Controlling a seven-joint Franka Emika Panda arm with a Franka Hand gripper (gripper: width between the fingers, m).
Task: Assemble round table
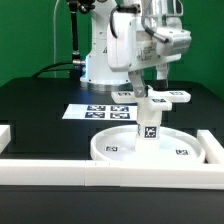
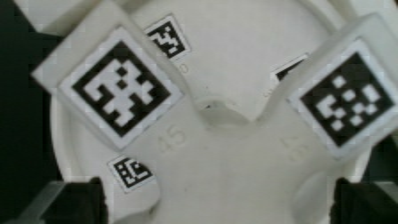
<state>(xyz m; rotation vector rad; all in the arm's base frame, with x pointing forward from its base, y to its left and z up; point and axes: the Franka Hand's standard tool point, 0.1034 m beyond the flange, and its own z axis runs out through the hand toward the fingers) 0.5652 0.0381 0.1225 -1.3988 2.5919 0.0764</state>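
White border rail, black table, green backdrop

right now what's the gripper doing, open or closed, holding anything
Gripper: open around the cross-shaped base piece, which rests on top of the cylindrical leg, which stands upright on the round disc.

The round disc looks like white plastic, smooth and faintly satin, with a raised rim. The leg standing on it has the same white plastic look, and its square tags appear as matt black-and-white print. In the wrist view the cross-shaped base piece shows a smooth, slightly glossy white surface with crisp matt tags. The table is a matt black, non-reflective surface. The marker board looks flat, thin and paper-matt. The border rail is smooth white.
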